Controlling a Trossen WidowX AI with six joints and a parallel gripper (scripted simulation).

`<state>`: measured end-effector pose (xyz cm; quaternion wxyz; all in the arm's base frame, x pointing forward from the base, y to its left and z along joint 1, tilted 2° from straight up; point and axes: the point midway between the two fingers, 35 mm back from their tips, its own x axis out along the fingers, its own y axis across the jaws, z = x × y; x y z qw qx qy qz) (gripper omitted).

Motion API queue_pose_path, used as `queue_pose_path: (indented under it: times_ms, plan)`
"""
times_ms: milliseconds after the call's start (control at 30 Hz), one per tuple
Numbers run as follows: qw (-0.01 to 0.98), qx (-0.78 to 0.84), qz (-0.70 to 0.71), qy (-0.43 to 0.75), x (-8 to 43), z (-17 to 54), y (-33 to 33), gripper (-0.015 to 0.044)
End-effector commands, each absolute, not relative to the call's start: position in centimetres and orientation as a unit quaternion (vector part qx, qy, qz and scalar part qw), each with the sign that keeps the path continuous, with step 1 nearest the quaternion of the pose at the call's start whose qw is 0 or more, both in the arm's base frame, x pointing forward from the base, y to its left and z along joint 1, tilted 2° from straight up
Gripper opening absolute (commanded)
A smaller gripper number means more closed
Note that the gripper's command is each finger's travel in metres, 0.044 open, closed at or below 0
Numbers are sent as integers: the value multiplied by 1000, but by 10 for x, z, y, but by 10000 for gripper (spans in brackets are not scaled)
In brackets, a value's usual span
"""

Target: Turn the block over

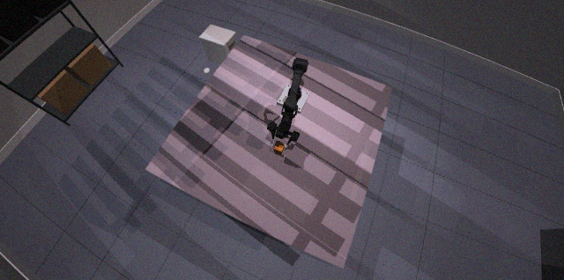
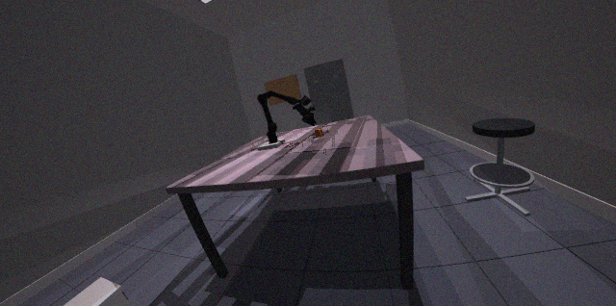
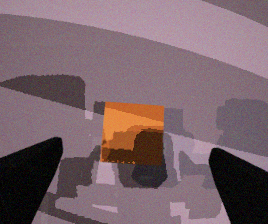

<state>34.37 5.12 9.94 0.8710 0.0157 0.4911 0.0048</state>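
The orange block [image 1: 278,148] [image 2: 319,133] [image 3: 130,120] rests on the striped pinkish table [image 1: 256,183] [image 2: 241,176]. In the wrist view its upper face looks plain orange, with shadow over the lower part and a faint row of specks along the lower edge. I cannot tell which side is marked; the underside and some sides are hidden. My gripper [image 1: 281,141] [image 2: 314,125] [image 3: 137,151] is open and empty, pointing down at a slant just above the block. In the wrist view the block shows between the two dark fingers, with a gap on each side.
The arm's base stands on a white plate [image 1: 284,94] on the table, behind the block. A white cabinet [image 1: 218,34] stands on the floor by a table corner. A shelf [image 1: 48,60] is at the far left, and a round stool [image 2: 503,128] stands off to the right.
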Motion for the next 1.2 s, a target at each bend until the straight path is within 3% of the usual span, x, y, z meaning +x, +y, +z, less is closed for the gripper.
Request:
queue_pose_path:
  times_ms: [0,533,1167]
  plan:
    - [865,20,7,501,341,106,52,440]
    - [718,16,11,695,374,128,51,440]
    - [711,17,12,703,375,93,53,440]
